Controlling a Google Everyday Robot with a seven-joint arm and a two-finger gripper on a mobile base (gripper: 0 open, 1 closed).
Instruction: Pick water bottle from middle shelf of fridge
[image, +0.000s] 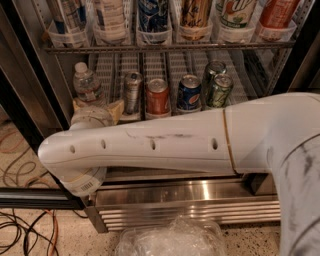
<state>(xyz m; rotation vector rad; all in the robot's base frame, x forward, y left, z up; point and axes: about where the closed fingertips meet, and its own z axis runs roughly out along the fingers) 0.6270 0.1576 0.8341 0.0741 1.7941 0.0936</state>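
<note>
1. Where the middle shelf (176, 64) reaches its left end, you find the water bottle (87, 84) standing upright. It is a clear ribbed bottle with a white cap and a pale label, and it is taller than the cans beside it.
2. To its right on the same shelf, each in its own white slotted lane, stand a silver can (132, 91), a red can (158, 96) and a blue can (189, 93). A green can (219, 90) follows, with a darker can (214, 69) just behind it.
3. Your gripper (95, 106) sits at the front lip of that shelf, directly below and in front of the bottle. Its tan parts show to either side of the bottle's base. From this view you cannot tell how far it is open, nor whether it has hold of the bottle.
4. Behind the gripper, the white arm (165, 145) runs across the view from the right and hides the front of the rack below the shelf.
5. Above the middle shelf, a wire rack holds tall cans in clear cups (152, 22).
6. Around these, the fridge (190, 195) shows its ribbed steel base grille below the arm, and a black door frame (22, 120) at the left.
7. On the speckled floor lie loose cables (25, 227) at the left. A crumpled clear plastic wrap (170, 241) lies in front of the grille.
</note>
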